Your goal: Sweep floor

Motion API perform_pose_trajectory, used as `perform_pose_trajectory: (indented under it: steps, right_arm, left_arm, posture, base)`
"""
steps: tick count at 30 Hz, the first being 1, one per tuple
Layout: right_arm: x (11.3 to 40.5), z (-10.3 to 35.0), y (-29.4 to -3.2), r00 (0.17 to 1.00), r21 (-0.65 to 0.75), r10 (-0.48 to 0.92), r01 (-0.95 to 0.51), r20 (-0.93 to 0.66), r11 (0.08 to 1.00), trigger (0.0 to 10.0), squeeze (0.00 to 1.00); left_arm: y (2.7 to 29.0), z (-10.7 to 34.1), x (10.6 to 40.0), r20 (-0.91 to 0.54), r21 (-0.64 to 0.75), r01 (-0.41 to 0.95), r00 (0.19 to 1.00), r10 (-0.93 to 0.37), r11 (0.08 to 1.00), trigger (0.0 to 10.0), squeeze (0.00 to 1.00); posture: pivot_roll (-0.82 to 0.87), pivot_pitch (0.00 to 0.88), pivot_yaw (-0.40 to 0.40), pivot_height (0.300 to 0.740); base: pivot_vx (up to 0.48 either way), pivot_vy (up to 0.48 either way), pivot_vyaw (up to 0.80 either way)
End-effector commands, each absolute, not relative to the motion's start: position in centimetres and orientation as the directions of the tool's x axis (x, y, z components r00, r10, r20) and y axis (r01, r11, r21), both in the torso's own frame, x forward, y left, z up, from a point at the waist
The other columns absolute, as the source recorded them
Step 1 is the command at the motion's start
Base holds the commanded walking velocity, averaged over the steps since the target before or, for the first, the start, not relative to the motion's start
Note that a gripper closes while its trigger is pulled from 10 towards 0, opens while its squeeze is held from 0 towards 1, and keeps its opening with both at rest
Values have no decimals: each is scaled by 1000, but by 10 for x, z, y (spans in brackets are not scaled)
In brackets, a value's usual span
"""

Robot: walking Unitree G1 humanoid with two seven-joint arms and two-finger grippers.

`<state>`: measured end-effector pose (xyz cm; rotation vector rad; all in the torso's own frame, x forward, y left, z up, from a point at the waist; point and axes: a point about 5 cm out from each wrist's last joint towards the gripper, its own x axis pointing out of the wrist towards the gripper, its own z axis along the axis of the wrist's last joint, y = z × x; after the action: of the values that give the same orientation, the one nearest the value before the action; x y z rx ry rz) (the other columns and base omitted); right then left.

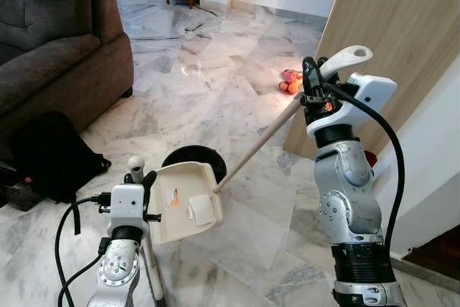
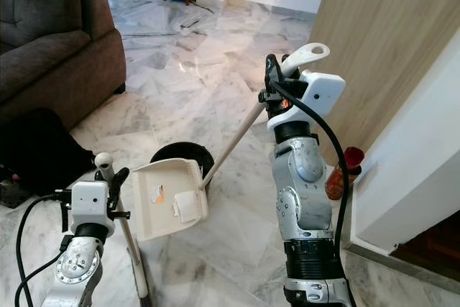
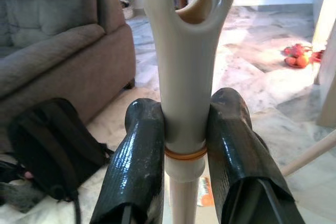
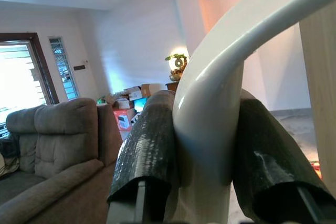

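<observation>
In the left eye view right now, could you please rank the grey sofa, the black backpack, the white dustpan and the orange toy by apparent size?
1. Grey sofa, cropped by the frame.
2. Black backpack.
3. White dustpan, nearer the camera, so its rank against the backpack is unsure.
4. Orange toy, farthest away.

My glossy black fingers (image 3: 139, 166) clamp a smooth cream plastic handle (image 3: 184, 77) above polished marble floor (image 1: 215, 55), beside a matt fabric sofa (image 1: 50, 41), a plastic dustpan (image 1: 183, 203) and a wood-grain panel (image 1: 388, 26).
</observation>
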<state>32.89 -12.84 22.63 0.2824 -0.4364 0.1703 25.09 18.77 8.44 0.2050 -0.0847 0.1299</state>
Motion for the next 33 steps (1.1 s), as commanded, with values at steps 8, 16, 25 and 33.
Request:
perform_pose_trajectory:
  steps: [8,16,25,33]
  right_arm:
    - [328,246,-127,854,246,91,-248,512,937,10000,0]
    - [327,245,-126,854,247,95,-252,512,936,10000,0]
    - [328,242,-124,858,250,99,-255,505,934,10000,0]
    - [328,243,-124,857,248,102,-258,505,934,10000,0]
  left_arm:
    - [193,103,243,211,305,-175,971,113,936,10000,0]
    - [191,101,239,208,322,-166,973,101,932,10000,0]
    - [187,100,242,208,318,-155,974,91,935,10000,0]
    - [189,101,241,209,319,-165,973,100,933,10000,0]
  posture:
    - [160,36,-49,740]
    - [162,27,-48,740]
    - [163,18,-48,740]
    - [167,28,-52,740]
  base:
    - [0,0,0]
    - [0,0,0]
    - [0,0,0]
    - [0,0,0]
